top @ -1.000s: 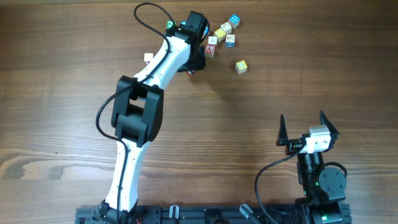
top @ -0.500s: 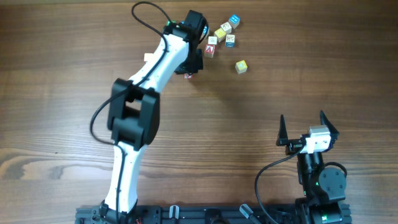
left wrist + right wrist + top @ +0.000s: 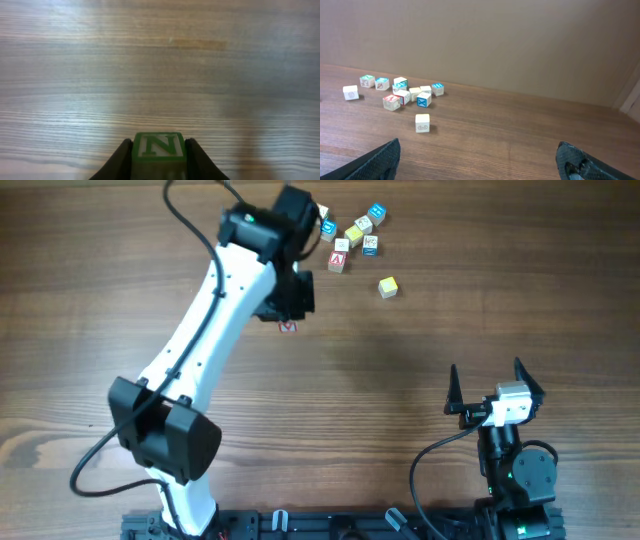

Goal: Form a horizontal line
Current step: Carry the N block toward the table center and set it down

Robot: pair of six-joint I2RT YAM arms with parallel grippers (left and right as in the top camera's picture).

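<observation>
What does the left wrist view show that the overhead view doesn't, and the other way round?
Only the left wrist view shows the green N face of the cube clamped in the left gripper. Only the overhead view shows the cluster of letter cubes at the top of the picture, a lone yellow cube just below it, and the right gripper open, far from them. Both show the wooden table and the left gripper's hold, though overhead only a sliver of the cube shows.
</observation>
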